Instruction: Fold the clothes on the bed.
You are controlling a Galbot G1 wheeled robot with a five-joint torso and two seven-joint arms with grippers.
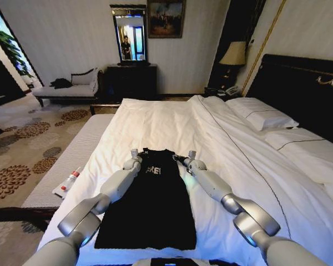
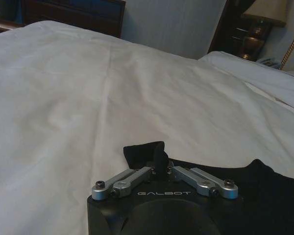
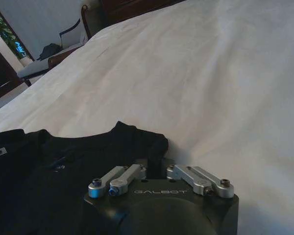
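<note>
The robot's two silver arms reach forward from the foot of the frame over a black T-shirt (image 1: 150, 208) lying lengthwise on the white duvet of the bed (image 1: 255, 166), its hem nearest the robot and its white chest lettering partly showing near the collar end. On the left, a plastic bottle (image 1: 68, 182) lies on the pale bench beside the bed. The left gripper (image 1: 135, 155) sits at the shirt's left shoulder, its fingers (image 2: 159, 157) drawn together on a raised fold of black fabric. The right gripper (image 1: 190, 157) sits at the opposite shoulder, fingers still closing on the cloth's edge. White pillows (image 1: 266, 117) rest against the dark headboard (image 1: 299, 91) at right.
</note>
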